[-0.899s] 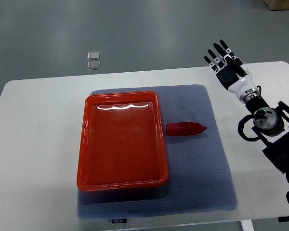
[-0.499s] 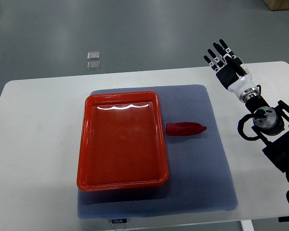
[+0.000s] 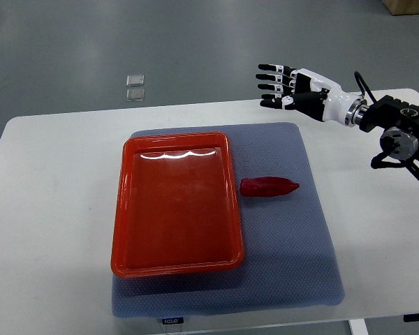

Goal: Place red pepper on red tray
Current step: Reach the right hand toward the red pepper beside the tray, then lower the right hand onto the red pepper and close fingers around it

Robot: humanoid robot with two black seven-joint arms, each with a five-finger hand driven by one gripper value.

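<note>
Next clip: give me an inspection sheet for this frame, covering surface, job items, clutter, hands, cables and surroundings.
Surface: white table with a blue-grey mat on it.
Job's things: red tray on the mat, empty; red pepper lying on the mat just right of the tray, not on it.
Clutter: nothing seen on the table.
Grippers: right robot hand open, fingers spread, above the table's far edge, holding nothing; left not in view.
Cables: black cable on the right forearm.
Surroundings: grey floor; two small clear squares on it.

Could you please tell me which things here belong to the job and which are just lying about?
Job: red pepper, red tray, right hand, open and raised beyond the mat.
Lying about: blue mat, white table, two small clear squares on the floor.
</note>
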